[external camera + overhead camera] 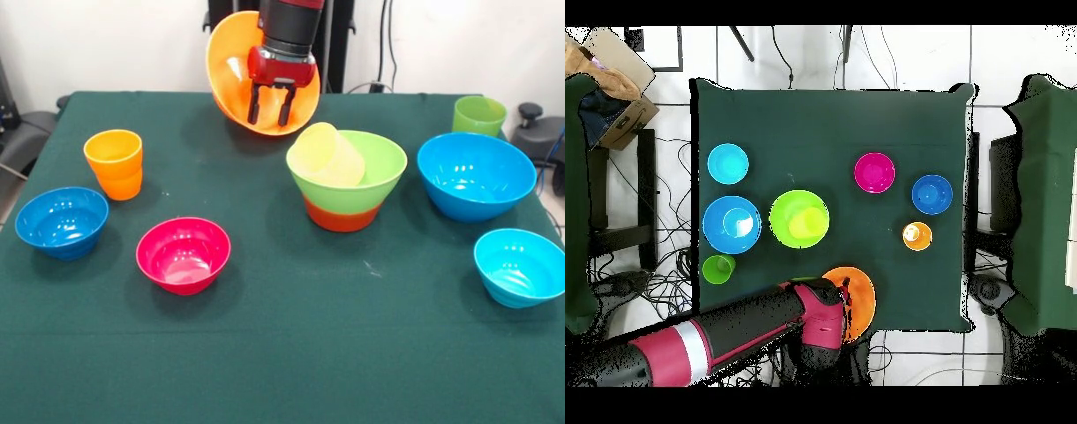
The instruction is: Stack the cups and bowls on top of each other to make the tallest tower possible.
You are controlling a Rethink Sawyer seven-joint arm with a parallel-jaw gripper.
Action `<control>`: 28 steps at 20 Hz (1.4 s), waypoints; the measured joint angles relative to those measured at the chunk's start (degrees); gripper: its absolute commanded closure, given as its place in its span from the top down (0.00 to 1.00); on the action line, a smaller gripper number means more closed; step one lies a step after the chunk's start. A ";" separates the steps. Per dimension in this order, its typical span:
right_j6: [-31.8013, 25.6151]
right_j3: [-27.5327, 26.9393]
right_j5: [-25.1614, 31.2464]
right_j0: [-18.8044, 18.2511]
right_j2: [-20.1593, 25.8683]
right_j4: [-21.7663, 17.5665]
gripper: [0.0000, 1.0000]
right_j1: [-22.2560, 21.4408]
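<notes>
Hand (271,103) sits at the far edge of the surface (282,353), fingers closed over the rim of the big yellow-orange bowl (231,62). Bowl is tipped up on edge, its hollow facing the camera across the table; its lower rim seems at or just off the cloth, cannot tell which. From overhead the same bowl (857,296) shows just beside the arm's red wrist, near the surface's edge.

Tower (346,181) stands right of centre: orange-red bowl (342,215) at the bottom, light green bowl (375,172) nested in it, pale yellow cup (328,155) lying tilted inside the green bowl, mouth toward the upper left. Overhead, the tower (799,219) reads as a green disc with a yellow centre.

Loose pieces, front view:
- Light green cup (479,115), upright, far right, just behind the big blue bowl (475,175).
- Small cyan bowl (519,266), near right edge, in front of the big blue one.
- Orange cup (114,163), upright, left side.
- Small dark blue bowl (62,222), in front of and left of the orange cup.
- Magenta bowl (184,254), between the dark blue bowl and the tower, nearer the front.

All loose bowls stand open side up, apart from one another.
</notes>
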 measured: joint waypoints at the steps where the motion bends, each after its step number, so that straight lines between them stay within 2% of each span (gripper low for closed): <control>1: 0.00 0.00 0.00 0.00 0.00 0.00 1.00 0.00; 6: 0.00 -0.02 0.02 0.10 0.02 -1.78 1.00 -0.41; 8: 0.00 -0.01 0.18 0.43 0.05 -4.77 1.00 -1.12; 9: 0.00 0.01 0.55 1.08 0.04 -8.75 1.00 -2.12; 12: 0.02 0.02 1.22 2.59 0.04 -15.49 1.00 -4.12; 16: 0.64 0.02 1.29 5.21 -0.12 -22.48 1.00 -6.61; 23: 4.71 0.02 1.28 9.57 -2.08 -29.99 1.00 -9.22; 25: 8.21 0.04 1.30 11.46 -3.47 -32.34 1.00 -10.09; 28: 10.92 0.05 1.33 12.39 -4.13 -33.25 1.00 -10.74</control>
